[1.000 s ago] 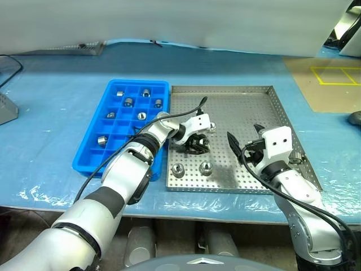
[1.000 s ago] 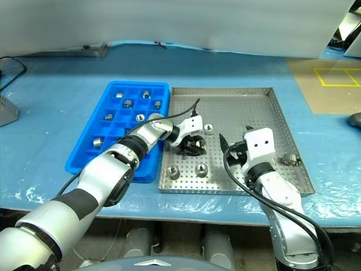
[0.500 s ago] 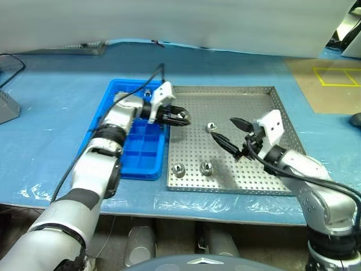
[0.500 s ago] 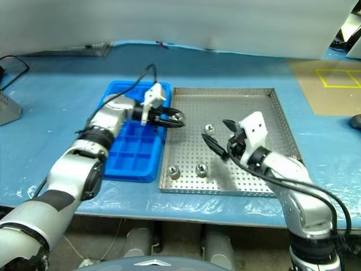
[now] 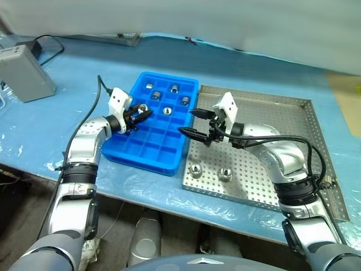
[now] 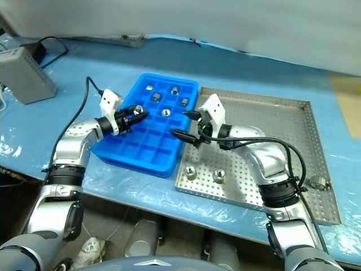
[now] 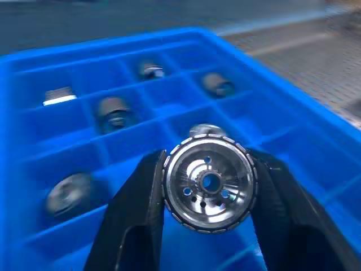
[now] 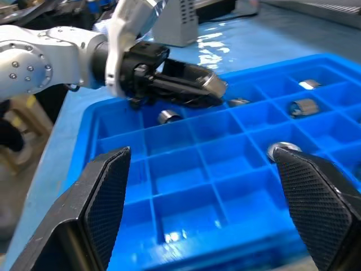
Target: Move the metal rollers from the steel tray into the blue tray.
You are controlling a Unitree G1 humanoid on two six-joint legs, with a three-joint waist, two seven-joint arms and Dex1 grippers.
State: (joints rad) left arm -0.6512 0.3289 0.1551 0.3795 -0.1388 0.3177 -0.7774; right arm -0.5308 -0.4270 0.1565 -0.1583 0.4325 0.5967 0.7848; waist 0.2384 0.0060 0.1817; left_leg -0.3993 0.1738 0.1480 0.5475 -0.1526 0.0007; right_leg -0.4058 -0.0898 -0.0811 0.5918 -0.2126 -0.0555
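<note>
two arms are reaching over the blue counter at once. the left gripper is hovering over the blue tray, its jaws clamping one of the metal rollers, a shiny ring with a dark centre hole, above the compartments on the tray's left side. several more rollers are sitting in separate compartments toward the tray's far end. the right gripper is hanging with its jaws spread wide and gripping nothing, over the seam where the blue tray is lying just beside the steel tray. two rollers are resting on the steel tray's perforated floor near its front rim. a grey box is standing well apart at the counter's far left.
</note>
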